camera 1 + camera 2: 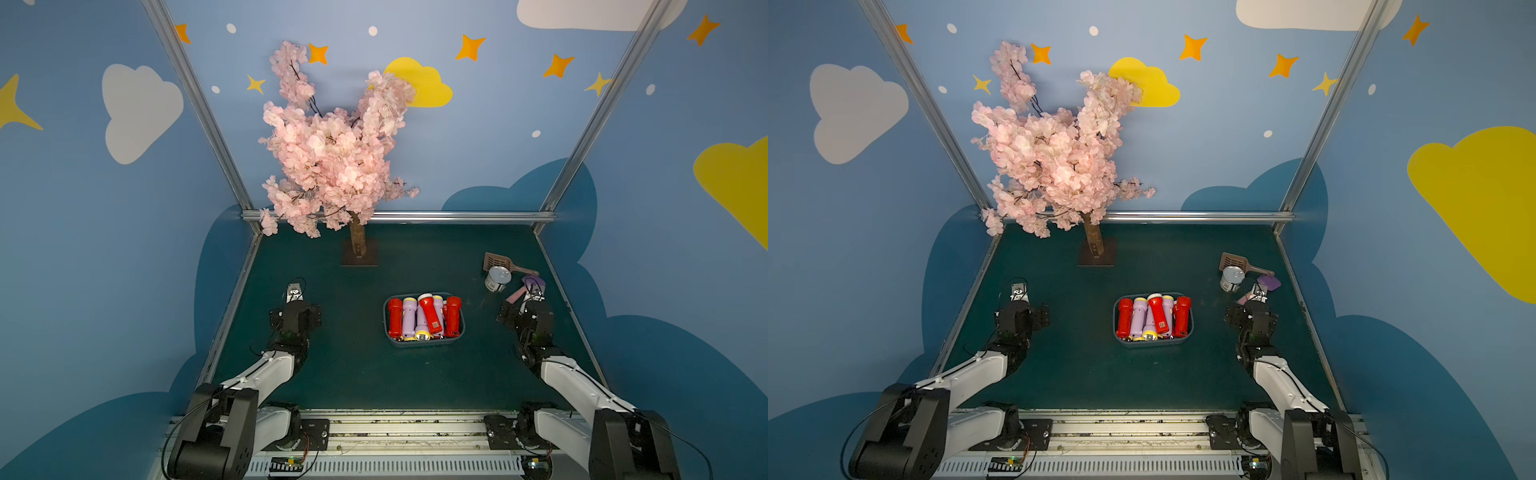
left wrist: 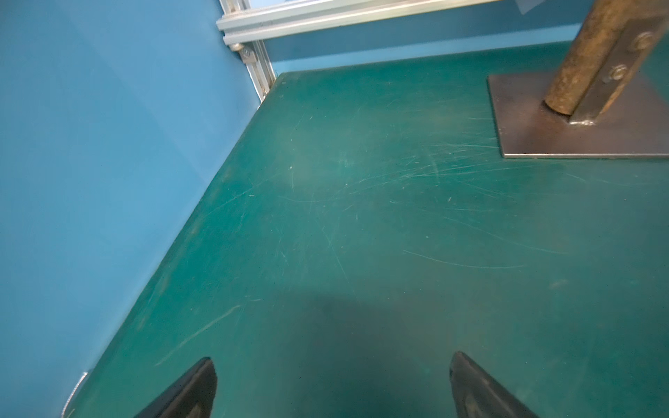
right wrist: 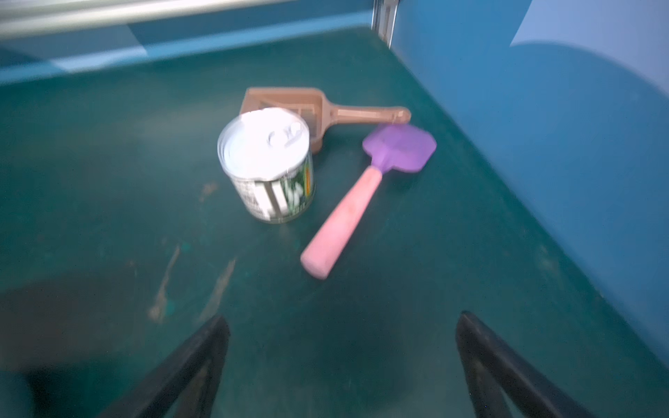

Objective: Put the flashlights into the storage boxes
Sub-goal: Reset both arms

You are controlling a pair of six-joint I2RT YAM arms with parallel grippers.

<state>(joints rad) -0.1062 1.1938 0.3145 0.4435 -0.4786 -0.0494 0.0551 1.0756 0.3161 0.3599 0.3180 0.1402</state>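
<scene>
Red and lilac plastic flashlights (image 1: 424,318) lie piled inside the shallow blue-grey plastic tub (image 1: 428,343) on the dark green tabletop (image 1: 353,374). Left gripper (image 2: 333,357) and right gripper (image 3: 343,316): jaws apart, holding nothing, flanking the tub.

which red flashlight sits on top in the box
The middle red flashlight, slanted across the lilac flashlights; the outer red flashlights lie lower against the storage box walls.
</scene>
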